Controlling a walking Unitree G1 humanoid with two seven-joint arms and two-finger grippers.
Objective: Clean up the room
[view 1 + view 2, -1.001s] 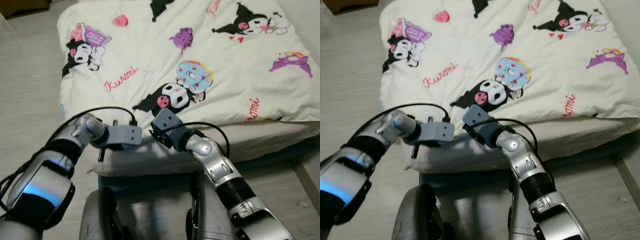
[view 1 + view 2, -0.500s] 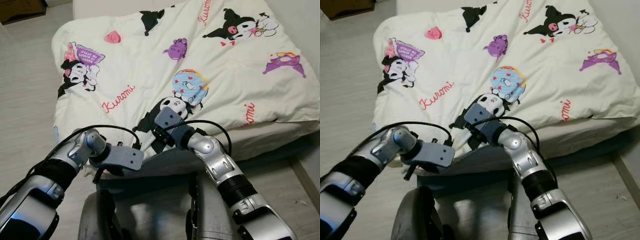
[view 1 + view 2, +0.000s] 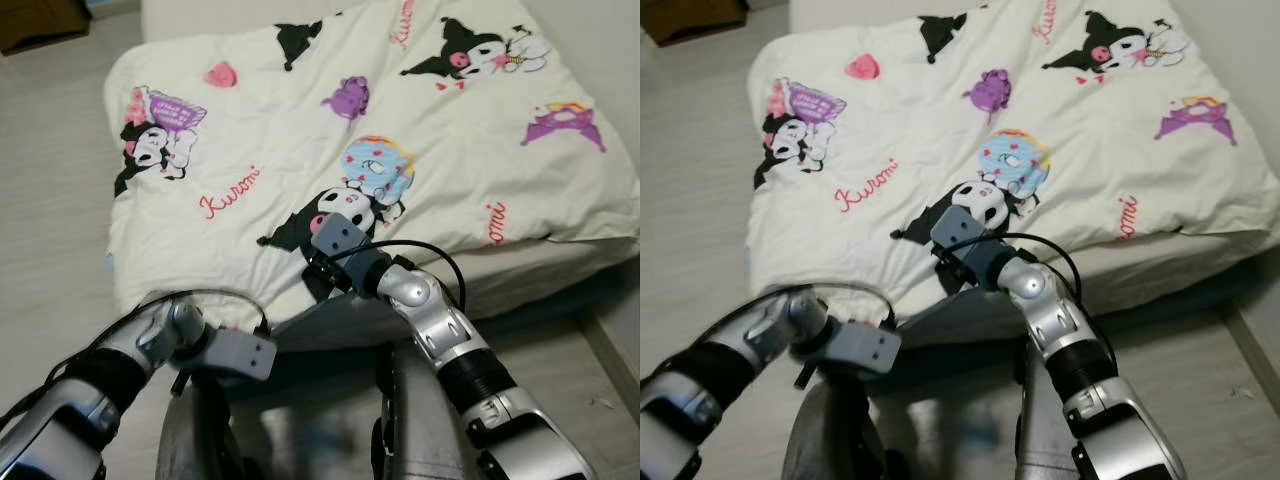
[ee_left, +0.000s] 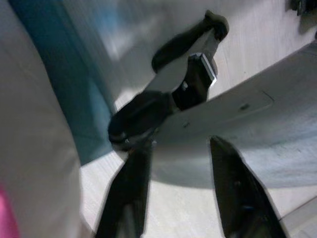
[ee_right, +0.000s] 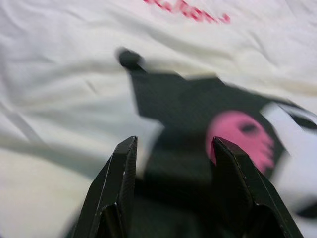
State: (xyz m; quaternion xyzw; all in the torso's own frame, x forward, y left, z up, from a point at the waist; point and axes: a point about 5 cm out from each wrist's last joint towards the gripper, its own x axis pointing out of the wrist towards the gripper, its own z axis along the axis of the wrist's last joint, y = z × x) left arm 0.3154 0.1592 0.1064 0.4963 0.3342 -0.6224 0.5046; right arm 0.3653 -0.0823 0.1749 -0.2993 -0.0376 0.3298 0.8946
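Observation:
A cream quilt (image 3: 300,150) printed with black cartoon figures and red lettering covers the bed. My right gripper (image 3: 318,278) rests at the quilt's near edge, beside the black and pink figure (image 3: 335,212). In the right wrist view its fingers (image 5: 121,173) stand open just above that print, with nothing pinched between them. My left gripper (image 3: 182,378) hangs lower, below the mattress edge and close to my own body. In the left wrist view its two fingers (image 4: 233,188) are apart and hold nothing, with my grey leg shell and the floor beyond.
The grey mattress sheet (image 3: 540,270) shows under the quilt's right edge, over a blue bed base (image 3: 300,365). Pale wooden floor (image 3: 50,230) runs along the bed's left side, with a brown box (image 3: 40,20) at the far left corner. My legs (image 3: 200,440) stand against the bed's front.
My left arm has dropped from the mattress edge down toward my body. The quilt's near left edge now hangs lower over the mattress front. The right gripper stays at the quilt's edge.

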